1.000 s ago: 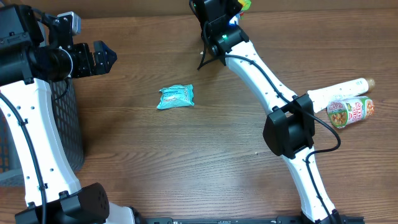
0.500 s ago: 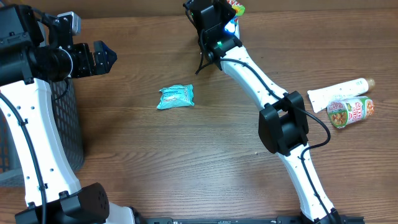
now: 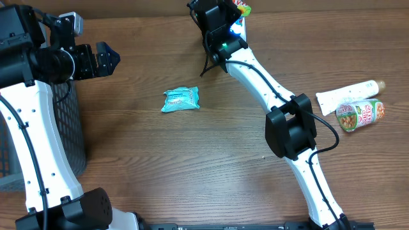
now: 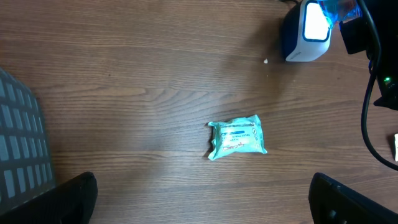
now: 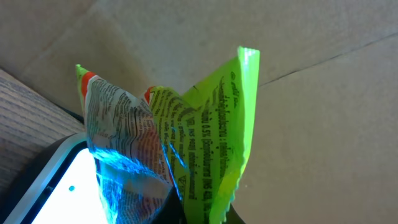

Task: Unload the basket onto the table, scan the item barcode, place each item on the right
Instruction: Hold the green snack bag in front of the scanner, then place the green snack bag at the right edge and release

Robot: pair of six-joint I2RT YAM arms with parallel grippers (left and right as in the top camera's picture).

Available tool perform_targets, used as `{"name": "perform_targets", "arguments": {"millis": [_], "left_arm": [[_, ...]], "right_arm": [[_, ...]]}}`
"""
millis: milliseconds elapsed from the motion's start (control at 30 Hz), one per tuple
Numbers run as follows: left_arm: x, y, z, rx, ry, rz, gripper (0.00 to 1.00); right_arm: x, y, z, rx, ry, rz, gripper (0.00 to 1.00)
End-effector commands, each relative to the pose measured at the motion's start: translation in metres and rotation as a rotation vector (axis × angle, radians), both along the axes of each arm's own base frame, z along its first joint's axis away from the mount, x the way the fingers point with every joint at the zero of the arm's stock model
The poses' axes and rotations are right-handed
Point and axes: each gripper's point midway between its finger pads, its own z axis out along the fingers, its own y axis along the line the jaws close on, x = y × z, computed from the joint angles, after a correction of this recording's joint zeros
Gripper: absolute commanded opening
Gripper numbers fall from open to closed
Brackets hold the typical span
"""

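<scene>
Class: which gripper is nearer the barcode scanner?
Right. The right gripper holds a green packet just above the scanner; the left gripper hangs open far across the table, near the basket.

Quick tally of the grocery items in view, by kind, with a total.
Packets: 2, the teal packet and the green packet
Tubes: 1, the white tube
Cups: 1, the printed cup
Total: 4

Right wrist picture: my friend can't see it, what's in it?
A crinkly green packet covered in small print fills the middle, lit blue above the glowing white window of a scanner. Plain brown cardboard is behind it.
</scene>
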Motion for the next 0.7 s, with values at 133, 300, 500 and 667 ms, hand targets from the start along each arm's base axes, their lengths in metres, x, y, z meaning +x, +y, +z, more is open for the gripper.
{"name": "perform_targets", "arguments": {"millis": [133,300,500,667], "left_arm": [[-0.001,0.005,0.005,0.006,-0.013,0.016,1.00],[0.000,0.005,0.005,0.006,-0.013,0.015,1.00],[0.000,0.005,0.005,0.006,-0.013,0.015,1.00],[0.000,0.005,0.005,0.006,-0.013,0.015,1.00]], "right_arm": [[-0.001,0.000,0.027,0.029,-0.062,-0.014,0.04],[-0.003,0.001,0.031,0.016,-0.059,-0.005,0.04],[-0.029,0.016,0.072,0.211,0.023,0.139,0.04],[-0.088,0.038,0.130,0.437,0.176,0.400,0.04]]}}
